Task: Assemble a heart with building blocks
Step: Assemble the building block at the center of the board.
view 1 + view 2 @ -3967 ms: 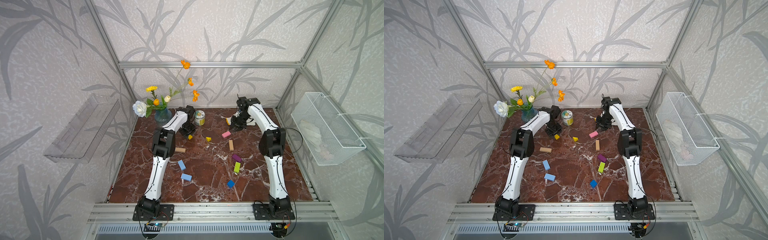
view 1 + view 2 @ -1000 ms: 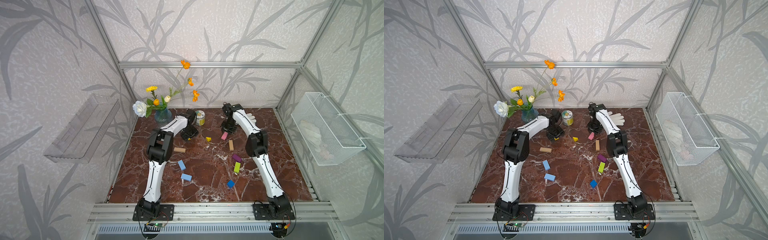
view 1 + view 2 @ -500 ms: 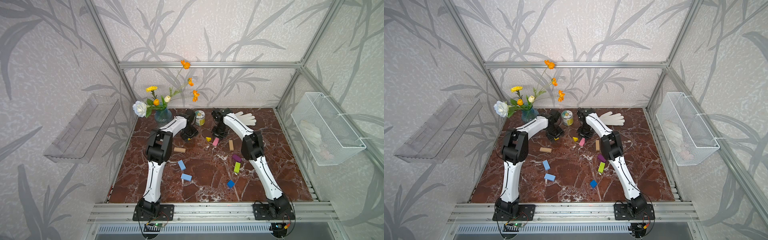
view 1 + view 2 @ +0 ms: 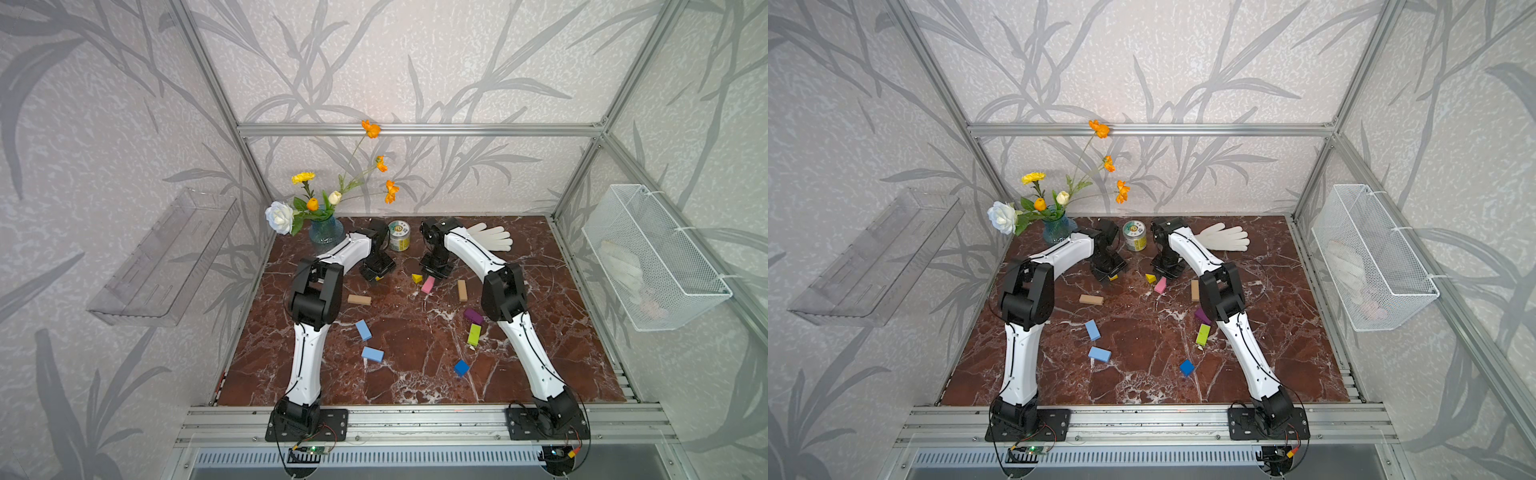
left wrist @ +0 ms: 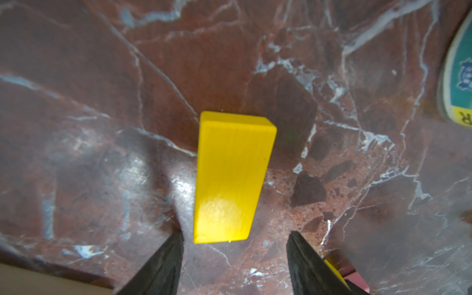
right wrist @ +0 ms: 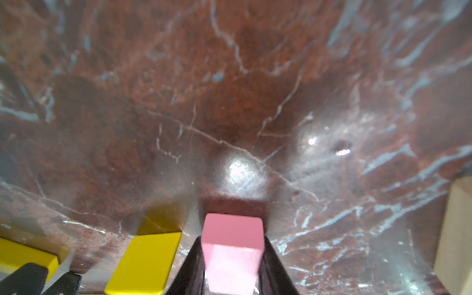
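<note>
The building blocks lie scattered on the marble table point(image 4: 415, 374), and no heart is in view. My right gripper point(image 4: 434, 272) point(image 6: 232, 270) is shut on the pink block point(image 4: 428, 285) point(image 6: 232, 242), low over the table beside a small yellow block point(image 4: 417, 278) point(image 6: 148, 260). My left gripper point(image 4: 377, 272) point(image 5: 235, 255) is open, its fingertips point(image 5: 166, 263) just short of a long yellow block point(image 5: 229, 178) lying flat. Two tan blocks point(image 4: 359, 299) point(image 4: 461, 290), two light blue ones point(image 4: 363, 330) point(image 4: 372, 354), a purple point(image 4: 473, 316), a lime green point(image 4: 474, 334) and a dark blue point(image 4: 461, 368) lie nearer the front.
A round tin point(image 4: 399, 235) stands between the two grippers at the back. A white glove point(image 4: 490, 237) lies back right, and a blue vase point(image 4: 326, 232) of flowers stands back left. A wire basket point(image 4: 648, 257) and a clear shelf point(image 4: 166, 257) hang on the side walls.
My right arm has swung left from the back right with the pink block, ending beside the small yellow block and uncovering the glove. The left gripper has barely moved.
</note>
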Available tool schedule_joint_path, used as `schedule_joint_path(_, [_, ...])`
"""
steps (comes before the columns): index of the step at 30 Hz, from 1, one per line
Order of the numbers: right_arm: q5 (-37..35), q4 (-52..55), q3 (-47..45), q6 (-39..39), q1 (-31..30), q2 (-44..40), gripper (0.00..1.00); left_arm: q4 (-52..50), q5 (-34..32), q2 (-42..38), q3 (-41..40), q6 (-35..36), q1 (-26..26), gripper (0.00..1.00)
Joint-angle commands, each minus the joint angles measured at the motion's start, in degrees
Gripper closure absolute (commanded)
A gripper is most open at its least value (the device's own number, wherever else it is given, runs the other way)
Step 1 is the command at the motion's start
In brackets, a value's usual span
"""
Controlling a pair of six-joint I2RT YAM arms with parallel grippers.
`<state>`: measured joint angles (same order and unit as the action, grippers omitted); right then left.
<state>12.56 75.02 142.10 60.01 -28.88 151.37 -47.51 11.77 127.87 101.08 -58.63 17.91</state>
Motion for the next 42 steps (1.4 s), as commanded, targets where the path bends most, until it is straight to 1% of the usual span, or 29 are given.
schedule_joint_path(1, [0.9,-0.5,-0.3,2.1,-0.4,1.8,1.00,-2.3,-0.1,0.7,-2.6,0.7,-0.5,0.34])
schedule_joint_path(4, [1.7,-0.4,0.7,3.0,-0.2,2.6,1.00,-2.1,-0.1,0.6,-2.9,0.8,-0.6,0.34])
schedule_joint_path(8, [1.6,-1.1,-0.2,4.4,-0.2,2.4,1.00,-2.1,0.0,0.4,-3.2,0.9,-0.8,0.34])
schedule_joint_path(14, [-0.5,-0.7,-0.4,5.5,-0.1,1.7,1.00,-2.0,0.2,0.5,-3.3,1.1,-1.1,0.34])
schedule_joint_path(30, [-2.1,-0.9,-0.3,8.7,0.2,1.3,1.00,-1.9,0.6,0.9,-3.1,1.3,-1.7,0.34])
schedule_joint_path(42, [-3.4,-2.5,-2.0,10.9,0.5,-0.2,1.00,-1.9,1.1,1.2,-2.9,1.7,-2.1,0.34])
